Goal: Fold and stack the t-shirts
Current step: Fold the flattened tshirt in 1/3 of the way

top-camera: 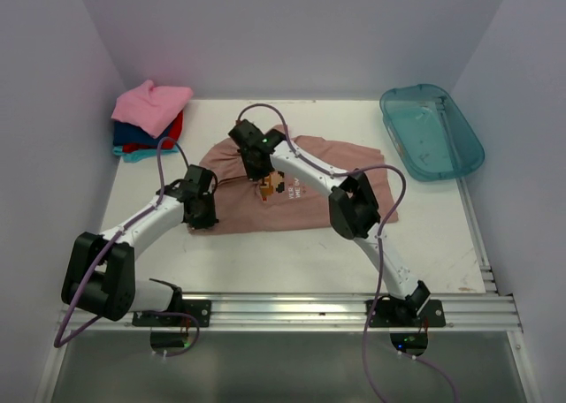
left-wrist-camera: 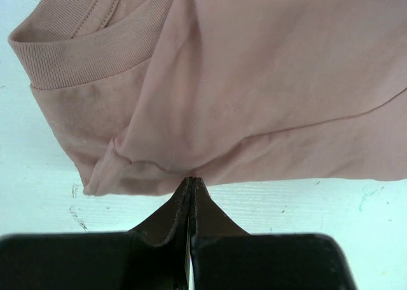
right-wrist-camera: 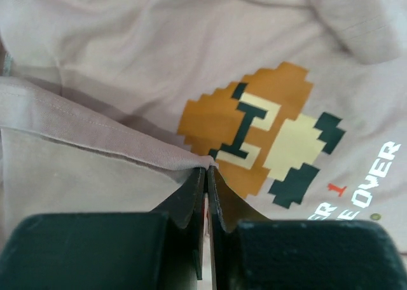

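- A dusty pink-brown short-sleeved t-shirt (top-camera: 305,213) is spread on the middle of the white surface (top-camera: 292,262). Its long axis runs left to right, with the ribbed collar (left-wrist-camera: 82,55) at the left end.
- The right gripper (right-wrist-camera: 206,170) is closed on a stitched edge of that t-shirt. The edge is doubled over the cloth, just beside the orange pixel-character print (right-wrist-camera: 254,131).
- The left gripper (left-wrist-camera: 191,180) is closed, its tips touching the near edge of the t-shirt near the collar corner. Whether any cloth is pinched there cannot be told.
- The stack of folded pink, red, blue and teal t-shirts (top-camera: 150,116) lies at the far left, apart from the spread t-shirt.
- The coming move is judged to turn on the fold line. The flap held by the right gripper would have to be laid with its edge along the long axis, parallel to the near edge where the left gripper sits.
- The left arm is the nearer to the stack.
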